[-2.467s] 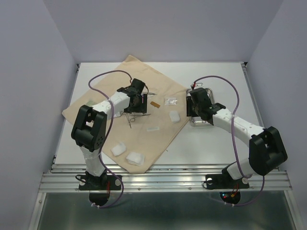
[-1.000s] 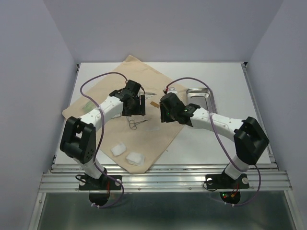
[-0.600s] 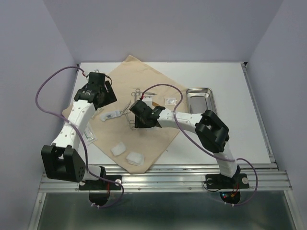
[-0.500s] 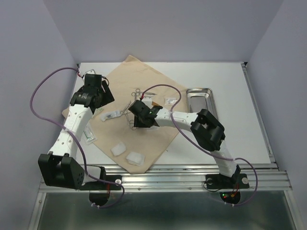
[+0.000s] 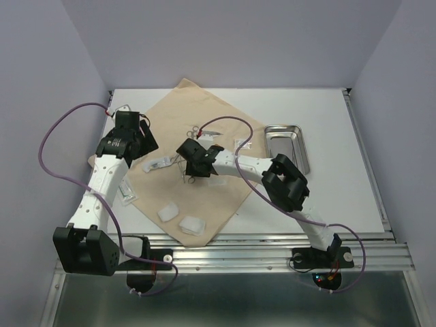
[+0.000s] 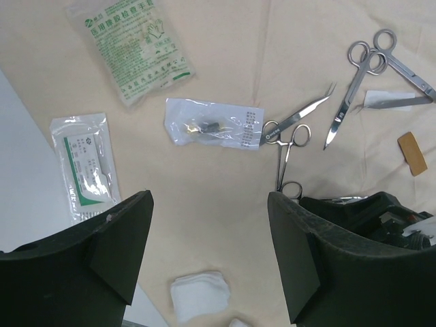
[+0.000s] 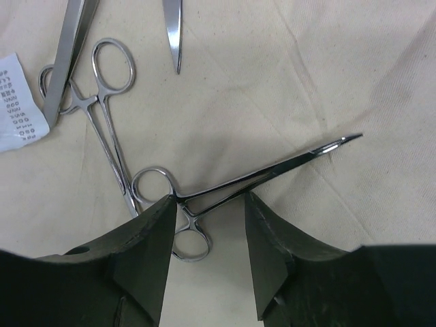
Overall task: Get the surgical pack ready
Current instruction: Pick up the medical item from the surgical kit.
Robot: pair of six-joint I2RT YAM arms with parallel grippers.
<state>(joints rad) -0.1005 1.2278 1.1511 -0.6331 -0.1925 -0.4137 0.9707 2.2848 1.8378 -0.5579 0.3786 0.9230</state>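
Beige woven cloth [image 5: 184,102]: we see it spread slantwise, left of centre.
Instruments: silver forceps [image 7: 259,170], silver scissors [image 6: 347,95] and white gauze pads [image 5: 192,225] lie on it; small rectangular steel tray [image 5: 286,146] sits off it at 3 o'clock.
Surface: white table [image 5: 327,109], pale lilac walls [image 5: 238,41].
Clutter: green-printed plastic packet [image 6: 133,54], clear sachet [image 6: 214,122] toward 9 o'clock.
Right gripper [image 7: 208,204]: jaws apart, straddling the forceps' shanks.
Left gripper [image 6: 208,201]: jaws wide apart above the cloth.

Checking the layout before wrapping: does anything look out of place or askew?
The small rectangular steel tray sits with a slim metal instrument in it on the white table, off the beige woven cloth, which lies diagonally. Silver forceps overlap on it.
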